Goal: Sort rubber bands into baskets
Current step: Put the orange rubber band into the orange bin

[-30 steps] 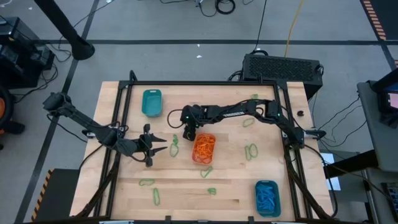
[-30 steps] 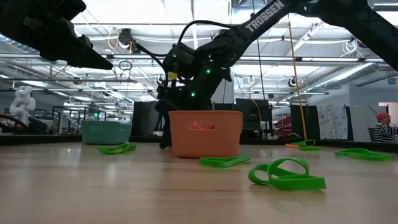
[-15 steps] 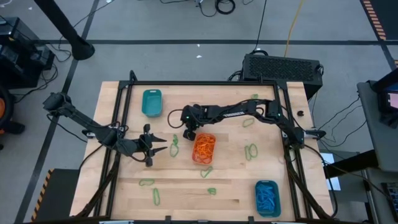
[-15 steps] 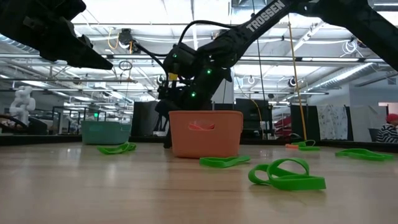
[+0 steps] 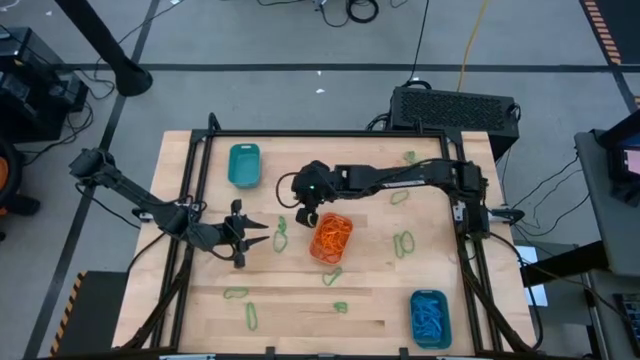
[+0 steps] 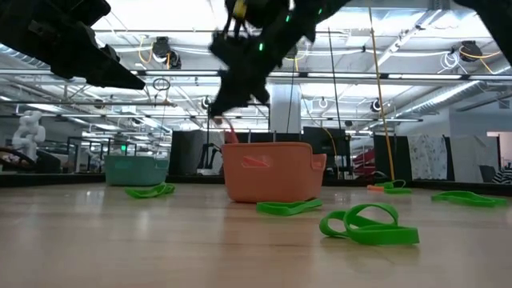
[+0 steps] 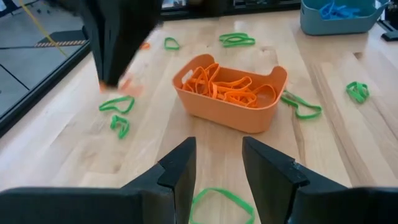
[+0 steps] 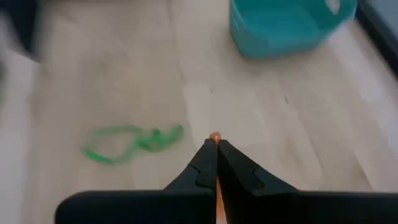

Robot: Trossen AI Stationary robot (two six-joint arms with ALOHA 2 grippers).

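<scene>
Two dark arms reached over the wooden table [image 5: 380, 300] that filled the middle of the overhead frame. The right arm stretched from the right edge toward the centre, its gripper [image 5: 311, 213] raised just above the upper-left corner of the orange basket [image 5: 330, 238]; its fingers were pinched together on an orange rubber band [image 8: 214, 137], which hung as a thin strand below them in the low view [image 6: 227, 130]. The left arm lay at the left of centre, its gripper [image 5: 262, 234] parted and empty, pointing toward the orange basket with a green band [image 7: 219, 202] on the wood just below its fingertips.

The orange basket sat at the centre, heaped with orange bands [image 5: 329, 236]. A teal basket [image 5: 243, 165] stood at the upper left, well apart. A second teal basket [image 5: 429, 318] at the lower right held blue bands [image 5: 430, 316].

Green bands lay loose: a pair [image 5: 281, 235] just left of the orange basket, one [image 5: 404, 241] to its right, one [image 5: 332, 277] just below it, others [image 5: 250, 316] toward the lower left and two [image 5: 399, 196] at the upper right
</scene>
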